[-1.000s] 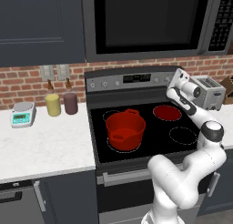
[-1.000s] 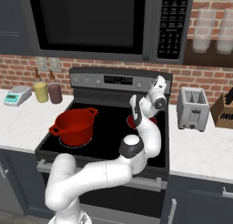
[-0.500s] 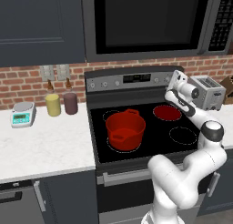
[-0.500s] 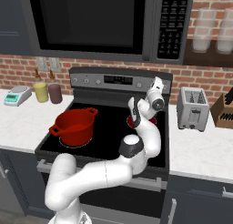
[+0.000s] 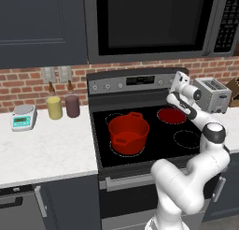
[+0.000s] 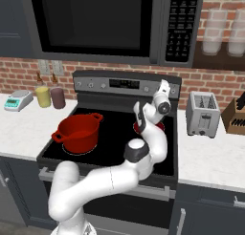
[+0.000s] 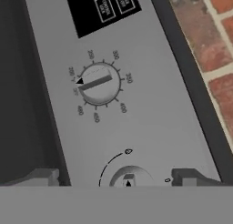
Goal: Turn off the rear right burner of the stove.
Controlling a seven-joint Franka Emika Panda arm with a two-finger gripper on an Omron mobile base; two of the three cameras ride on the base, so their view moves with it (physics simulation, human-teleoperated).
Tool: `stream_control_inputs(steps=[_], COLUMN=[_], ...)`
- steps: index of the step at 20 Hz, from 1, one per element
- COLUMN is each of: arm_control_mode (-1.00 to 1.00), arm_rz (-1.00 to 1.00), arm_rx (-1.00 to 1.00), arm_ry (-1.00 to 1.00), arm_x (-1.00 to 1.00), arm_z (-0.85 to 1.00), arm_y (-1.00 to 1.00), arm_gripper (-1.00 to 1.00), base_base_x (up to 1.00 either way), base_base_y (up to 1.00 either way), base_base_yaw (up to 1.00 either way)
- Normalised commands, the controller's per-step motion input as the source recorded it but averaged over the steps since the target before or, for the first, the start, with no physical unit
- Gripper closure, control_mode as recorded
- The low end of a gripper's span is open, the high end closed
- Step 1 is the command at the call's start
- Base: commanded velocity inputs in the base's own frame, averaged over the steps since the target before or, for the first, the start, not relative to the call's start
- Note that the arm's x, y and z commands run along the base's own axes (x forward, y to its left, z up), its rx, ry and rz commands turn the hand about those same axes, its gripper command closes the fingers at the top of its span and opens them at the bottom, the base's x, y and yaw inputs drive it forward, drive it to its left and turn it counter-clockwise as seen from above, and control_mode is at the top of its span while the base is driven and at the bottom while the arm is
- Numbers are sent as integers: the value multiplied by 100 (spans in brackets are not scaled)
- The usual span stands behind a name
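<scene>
Above the range hangs a black microwave point(image 5: 154, 21), with brick wall behind and white counter point(image 5: 42, 152) to either side. Below it sits the stove point(image 5: 135, 131), a black glass top with a steel back panel point(image 6: 124, 84) carrying small knobs and a digital display point(image 5: 140, 80). On its front left circle stands a red pot point(image 5: 128, 132) with two handles, upright. The rear right burner point(image 5: 171, 115) glows red, at the back right of the glass, just beneath the raised hand. The front right circle point(image 5: 188, 138) shows as a thin grey outline.

The white arm rises in front of the oven and reaches up to the right end of the back panel. The gripper point(image 7: 116, 178) is held close to the panel. In the hand view its two fingertips point(image 7: 43, 177) stand well apart, released, holding nothing. A small knob point(image 7: 128, 180) lies between the tips at the lower edge; whether either tip touches it cannot be told. Further along the panel is a larger dial point(image 7: 97, 83), ringed with temperature figures, its pointer near the lowest marks.

On the right counter stands a steel toaster point(image 5: 212, 94). On the left counter are a yellow jar point(image 5: 54, 107), a dark purple jar point(image 5: 72, 105) beside it, and a small scale point(image 5: 24, 118).
</scene>
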Motion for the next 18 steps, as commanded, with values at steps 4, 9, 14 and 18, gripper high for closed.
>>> stream_control_inputs(steps=[4, 9, 14, 18], arm_control_mode=[-100, -100, -100, -100], arm_rz=[0, 0, 0, 0], arm_rx=[0, 0, 0, -2], arm_ry=[0, -1, -2, 0], arm_x=[28, 8, 0, 0], arm_z=[-2, 0, -2, -17], arm_y=[-11, -22, -14, -7], arm_gripper=[-100, -100, -100, -100], base_base_x=[0, 0, 0, 0], base_base_y=[0, 0, 0, 0], base_base_yaw=[0, 0, 0, 0])
